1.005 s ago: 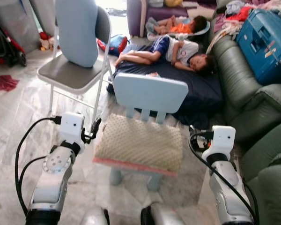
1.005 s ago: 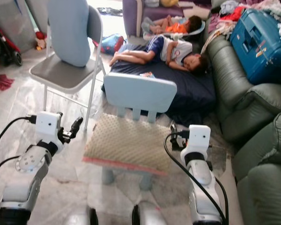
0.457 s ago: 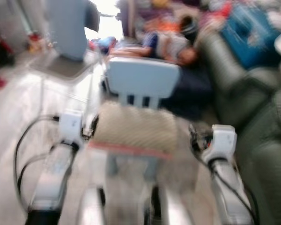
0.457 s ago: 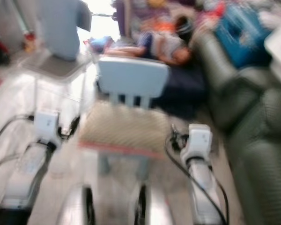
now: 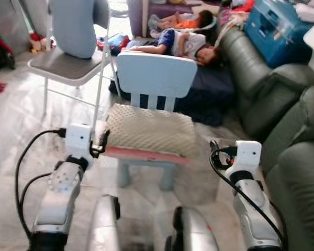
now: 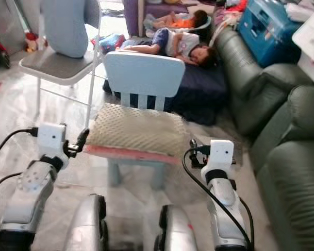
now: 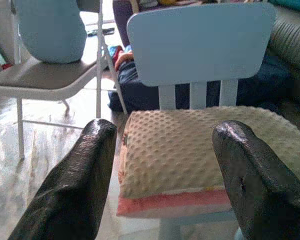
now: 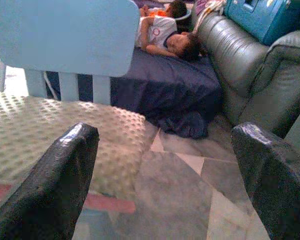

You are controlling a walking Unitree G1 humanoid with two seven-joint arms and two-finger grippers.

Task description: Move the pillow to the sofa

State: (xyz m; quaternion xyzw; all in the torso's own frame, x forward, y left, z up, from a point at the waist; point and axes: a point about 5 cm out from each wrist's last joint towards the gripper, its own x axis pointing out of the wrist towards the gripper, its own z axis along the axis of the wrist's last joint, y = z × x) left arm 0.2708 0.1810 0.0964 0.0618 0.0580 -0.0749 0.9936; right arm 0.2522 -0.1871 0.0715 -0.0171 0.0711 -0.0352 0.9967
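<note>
Left eye view: your beige dimpled pillow with a pink edge (image 5: 149,133) lies on the small pale-blue plastic chair (image 5: 156,76).
Progress: nothing lifted; the grasp and the carry to the dark green leather sofa (image 5: 282,120) remain.
Left gripper (image 5: 100,144): spread wide, just beside the pillow's corner.
Right gripper (image 5: 215,151): spread wide, empty, near the opposite edge.

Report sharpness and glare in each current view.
Left and right eye views: slightly soft, window glare washing out the floor behind the folding chair. Left wrist view: pillow crisp, fingers soft. Right wrist view: slightly hazy, fingers blurred up close.
</note>
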